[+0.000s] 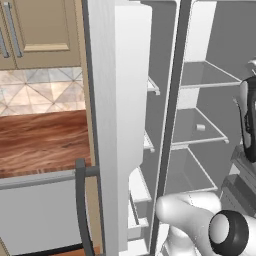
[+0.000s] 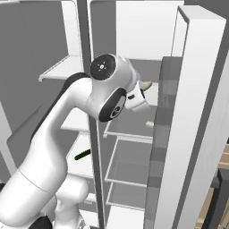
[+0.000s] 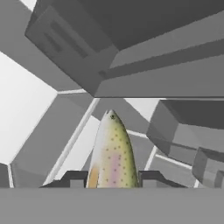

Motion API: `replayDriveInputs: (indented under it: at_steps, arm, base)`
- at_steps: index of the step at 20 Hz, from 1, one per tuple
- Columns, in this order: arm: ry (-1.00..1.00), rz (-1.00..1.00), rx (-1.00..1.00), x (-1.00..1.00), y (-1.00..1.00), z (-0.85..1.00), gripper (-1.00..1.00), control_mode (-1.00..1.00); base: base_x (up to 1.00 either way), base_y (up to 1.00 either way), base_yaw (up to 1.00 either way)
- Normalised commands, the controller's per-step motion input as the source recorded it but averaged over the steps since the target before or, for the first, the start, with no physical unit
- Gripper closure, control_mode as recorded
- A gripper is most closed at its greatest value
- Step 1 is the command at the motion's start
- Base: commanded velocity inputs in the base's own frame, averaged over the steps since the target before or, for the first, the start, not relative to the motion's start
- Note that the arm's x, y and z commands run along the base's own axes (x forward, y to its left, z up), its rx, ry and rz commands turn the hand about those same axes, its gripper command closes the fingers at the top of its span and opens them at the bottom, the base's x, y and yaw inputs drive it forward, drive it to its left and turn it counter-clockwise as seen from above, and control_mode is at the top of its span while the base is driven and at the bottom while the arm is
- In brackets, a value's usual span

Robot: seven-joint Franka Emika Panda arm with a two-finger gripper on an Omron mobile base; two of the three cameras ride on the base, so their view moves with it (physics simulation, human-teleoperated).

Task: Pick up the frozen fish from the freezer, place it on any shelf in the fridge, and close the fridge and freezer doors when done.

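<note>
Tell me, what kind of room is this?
Most likely a kitchen. A tall white refrigerator stands open with pale shelves inside, beside a wooden counter and cupboards. The gripper holds a fish.

Arm (image 2: 58, 147): yours, raised from the base, elbow bent high (wrist reaching forward).
Gripper (image 3: 112, 180): fingertips clamped either side of the fish (image 3: 111, 153).

So the gripper (image 3: 112, 180) is clamped on the fish (image 3: 111, 153), one dark fingertip (image 3: 75, 179) on each side of its body. The fish is speckled yellow-green with a pinkish stripe, head pointing away from the fingertips. Beyond the fish sit dark grey door bins (image 3: 131, 52), plus pale shelves (image 3: 65, 144) just beside it.
</note>
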Motion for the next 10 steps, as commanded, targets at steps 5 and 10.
replayDriveInputs:
  at_steps: [5, 10]
  arm:
    - [-0.02, 0.02, -0.38, 0.30, 0.25, 0.10, 1.00, -1.00]
    - [-0.18, 0.00, -0.13, 0.04, 0.02, 0.12, 1.00, -1.00]
  base:
    - [0.00, 0.00, 0.00]
    - [0.00, 0.00, 0.00]
